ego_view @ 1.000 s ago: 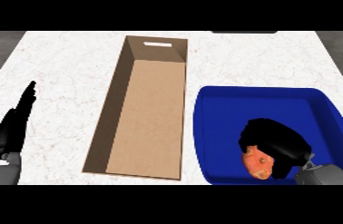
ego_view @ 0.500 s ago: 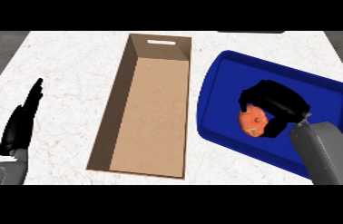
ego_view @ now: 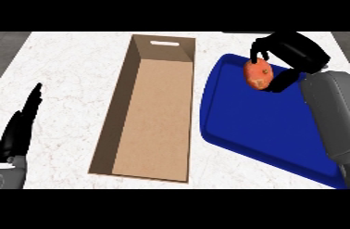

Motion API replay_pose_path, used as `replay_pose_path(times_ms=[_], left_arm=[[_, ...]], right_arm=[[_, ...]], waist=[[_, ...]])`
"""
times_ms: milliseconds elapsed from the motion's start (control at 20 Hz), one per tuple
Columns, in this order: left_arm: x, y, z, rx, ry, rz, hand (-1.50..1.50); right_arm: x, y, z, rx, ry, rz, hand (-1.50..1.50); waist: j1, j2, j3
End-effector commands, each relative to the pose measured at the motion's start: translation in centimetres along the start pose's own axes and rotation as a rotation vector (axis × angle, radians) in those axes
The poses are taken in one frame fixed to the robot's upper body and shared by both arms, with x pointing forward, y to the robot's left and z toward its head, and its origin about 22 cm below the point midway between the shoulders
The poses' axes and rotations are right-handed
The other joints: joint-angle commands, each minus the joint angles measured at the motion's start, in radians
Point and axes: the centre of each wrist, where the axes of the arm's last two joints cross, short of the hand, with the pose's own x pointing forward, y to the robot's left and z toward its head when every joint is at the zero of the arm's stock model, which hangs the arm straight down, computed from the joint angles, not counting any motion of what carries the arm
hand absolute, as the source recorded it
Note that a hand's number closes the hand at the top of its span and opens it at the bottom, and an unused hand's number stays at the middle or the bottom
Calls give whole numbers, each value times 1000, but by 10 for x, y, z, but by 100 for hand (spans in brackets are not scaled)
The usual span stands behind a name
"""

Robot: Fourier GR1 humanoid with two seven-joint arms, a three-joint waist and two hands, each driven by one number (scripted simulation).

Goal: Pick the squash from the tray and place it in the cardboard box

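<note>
Squash (ego_view: 258,76): orange, rounded, located in the upper right of the frame, over the upper part of the blue tray (ego_view: 266,135) and just below its far rim. Whether it touches the tray floor cannot be told.

Right hand (ego_view: 295,48): black, positioned at the upper right, directly above and to the right of the squash. Its fingers (ego_view: 255,51) are curled down over the top of the squash, and a dark part of the hand shows at the squash's right side, so the squash is pinched between them. The grey right forearm (ego_view: 331,117) runs down the right edge of the frame, covering part of the tray.

Cardboard box (ego_view: 153,117): long, narrow, open-topped, lying in the centre of the frame just left of the tray. 1 handle slot (ego_view: 166,43) is cut in its far end wall. Nothing shows on the brown floor inside.

Left hand (ego_view: 19,133): at the lower left edge, resting above the white marbled counter (ego_view: 68,66), fingers straight, pressed together and pointing toward the top of the frame. It holds nothing and is well apart from the box.
</note>
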Motion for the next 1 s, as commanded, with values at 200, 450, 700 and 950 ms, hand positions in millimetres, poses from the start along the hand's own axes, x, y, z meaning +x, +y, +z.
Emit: replay_pose_path(times_ms=[200, 450, 700, 950], left_arm=[[-5, 8, 1, -7, 15, 8, 0], [-3, 14, 0, -8, 6, -3, 0], [-13, 9, 4, 14, 19, -27, 0], [8, 12, -5, -6, 4, -7, 0]], right_arm=[[25, -29, -40, -131, -210, -114, 150], [62, -47, -88, -76, -256, -215, 150], [104, -33, -107, -46, -262, -364, 150], [144, -33, -156, -24, -200, -422, 150]], waist=[[-21, -7, -1], [-19, -9, -1], [-32, -12, -1], [-13, -6, -1]])
